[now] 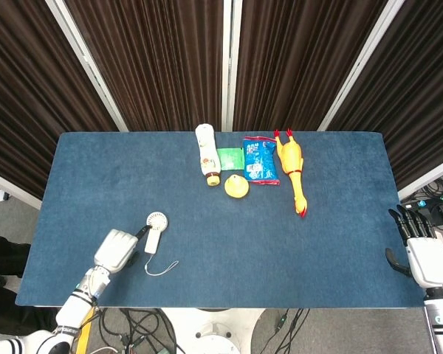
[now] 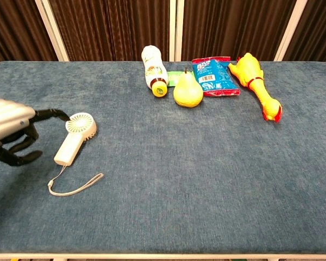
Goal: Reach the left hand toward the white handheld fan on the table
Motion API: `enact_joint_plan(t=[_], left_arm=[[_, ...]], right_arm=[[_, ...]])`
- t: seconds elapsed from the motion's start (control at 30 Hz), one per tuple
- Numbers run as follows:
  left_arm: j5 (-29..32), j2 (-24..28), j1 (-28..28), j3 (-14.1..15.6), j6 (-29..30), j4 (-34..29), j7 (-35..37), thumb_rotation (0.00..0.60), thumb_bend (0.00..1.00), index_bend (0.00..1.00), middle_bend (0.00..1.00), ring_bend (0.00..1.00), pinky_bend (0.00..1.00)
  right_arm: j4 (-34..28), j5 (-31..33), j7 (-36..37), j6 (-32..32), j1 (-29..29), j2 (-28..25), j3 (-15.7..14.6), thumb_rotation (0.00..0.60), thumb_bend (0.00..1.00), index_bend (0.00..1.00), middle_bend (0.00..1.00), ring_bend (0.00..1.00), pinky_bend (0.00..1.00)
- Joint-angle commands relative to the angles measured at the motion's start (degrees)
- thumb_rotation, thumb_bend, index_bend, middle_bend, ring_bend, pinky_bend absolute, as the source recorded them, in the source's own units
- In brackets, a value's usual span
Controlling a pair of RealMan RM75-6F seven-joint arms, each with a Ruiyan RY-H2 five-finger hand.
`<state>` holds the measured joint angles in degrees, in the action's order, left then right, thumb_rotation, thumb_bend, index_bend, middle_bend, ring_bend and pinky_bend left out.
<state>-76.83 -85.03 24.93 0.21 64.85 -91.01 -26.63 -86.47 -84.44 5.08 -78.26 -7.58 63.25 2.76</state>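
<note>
The white handheld fan [image 1: 154,229] lies flat on the blue table near its front left, round head [image 2: 81,124] away from me and handle [image 2: 68,149] toward me. A white wrist strap [image 2: 76,184] trails from the handle. My left hand [image 1: 116,249] hovers just left of the fan, holding nothing. In the chest view the left hand [image 2: 11,130] has one dark fingertip [image 2: 62,114] stretched close to the fan's head, the other fingers loosely curved below. My right hand [image 1: 421,254] hangs off the table's right edge, fingers spread and empty.
At the table's far middle lie a white bottle [image 1: 206,153], a green packet [image 1: 229,158], a yellow pear [image 2: 187,91], a blue snack bag [image 1: 261,159] and a yellow rubber chicken [image 1: 292,171]. The blue table [image 1: 340,243] ends close behind my left hand.
</note>
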Motion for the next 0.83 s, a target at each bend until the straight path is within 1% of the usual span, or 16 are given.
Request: enact_joint_plan(t=[0.03, 0.13, 0.2, 0.23, 0.3, 0.33, 0.37, 0.4, 0.43, 0.47, 0.53, 0.63, 0.73, 0.83], left_arm=[[-1.14, 1.1, -0.86, -0.46, 2.34, -0.63, 0.31, 0.6, 0.41, 0.16, 0.82, 0.85, 0.84], [-1.98, 2.42, -2.04, -0.75, 5.1, -0.92, 1.1, 0.6, 0.4, 0.16, 0.8, 0.83, 0.83], [-2.72, 3.36, -3.08, -0.93, 7.19, -0.55, 2.83, 0.6, 0.39, 0.16, 0.77, 0.8, 0.81], [-3.12, 3.71, -3.58, -0.97, 8.16, -0.13, 3.83, 0.6, 0.38, 0.16, 0.74, 0.77, 0.79], [-4.47, 4.0, -4.9, -1.02, 10.79, 1.87, 7.0, 0.6, 0.37, 0.16, 0.65, 0.62, 0.68], [-5.19, 3.95, -5.49, -0.98, 12.03, 3.28, 8.32, 0.6, 0.35, 0.16, 0.53, 0.44, 0.57], [-5.86, 3.83, -6.32, -0.9, 13.58, 5.26, 9.59, 0.6, 0.34, 0.16, 0.44, 0.32, 0.49], [-5.81, 3.74, -6.95, -0.89, 14.35, 6.45, 10.47, 0.6, 0.32, 0.16, 0.37, 0.24, 0.43], [-5.35, 3.7, -7.59, -0.95, 14.85, 7.21, 11.29, 0.6, 0.28, 0.16, 0.26, 0.15, 0.35], [-4.73, 3.83, -8.33, -1.03, 15.25, 7.81, 12.38, 0.6, 0.25, 0.16, 0.22, 0.13, 0.32], [-4.25, 4.23, -9.29, -0.88, 15.59, 8.56, 14.14, 0.6, 0.15, 0.16, 0.14, 0.06, 0.24], [-4.58, 4.64, -10.85, -0.34, 16.7, 10.05, 17.01, 0.6, 0.05, 0.16, 0.09, 0.03, 0.18], [-5.55, 4.8, -12.3, -0.14, 18.73, 11.43, 19.46, 0.6, 0.0, 0.16, 0.07, 0.02, 0.16], [-5.88, 4.98, -13.42, -0.37, 20.25, 12.32, 20.79, 0.6, 0.0, 0.16, 0.07, 0.02, 0.15]], right_arm=[[-0.09, -0.02, 0.03, -0.06, 0.01, -0.06, 0.03, 0.6, 0.33, 0.0, 0.0, 0.0, 0.0], [-0.31, 0.01, 0.16, -0.1, 0.03, -0.13, 0.07, 0.6, 0.33, 0.0, 0.0, 0.0, 0.0], [-0.25, 0.01, 0.11, 0.03, -0.03, 0.02, 0.05, 0.6, 0.33, 0.0, 0.0, 0.0, 0.0], [-0.17, -0.01, 0.1, 0.14, -0.09, 0.12, 0.02, 0.6, 0.33, 0.0, 0.0, 0.0, 0.0], [0.06, -0.08, 0.12, 0.25, -0.15, 0.44, -0.04, 0.6, 0.33, 0.0, 0.0, 0.0, 0.0], [0.16, -0.11, 0.06, 0.31, -0.17, 0.56, -0.09, 0.6, 0.33, 0.0, 0.0, 0.0, 0.0], [0.21, -0.13, -0.06, 0.43, -0.19, 0.63, -0.17, 0.6, 0.33, 0.0, 0.0, 0.0, 0.0], [0.18, -0.14, -0.14, 0.44, -0.18, 0.62, -0.2, 0.6, 0.33, 0.0, 0.0, 0.0, 0.0], [0.1, -0.22, -0.16, 0.31, -0.16, 0.59, -0.19, 0.6, 0.33, 0.0, 0.0, 0.0, 0.0], [0.12, -0.63, -0.04, -0.13, -0.14, 0.52, -0.15, 0.6, 0.33, 0.0, 0.0, 0.0, 0.0], [0.39, -1.36, 0.27, -1.14, -0.01, 0.52, -0.04, 0.6, 0.33, 0.0, 0.0, 0.0, 0.0], [0.42, -2.03, 0.63, -2.12, 0.33, 0.29, -0.17, 0.6, 0.33, 0.0, 0.0, 0.0, 0.0], [0.33, -2.11, 0.57, -2.5, 0.52, 0.07, -0.18, 0.6, 0.33, 0.0, 0.0, 0.0, 0.0], [0.0, -1.99, 0.36, -2.36, 0.61, -0.03, -0.29, 0.6, 0.33, 0.0, 0.0, 0.0, 0.0]])
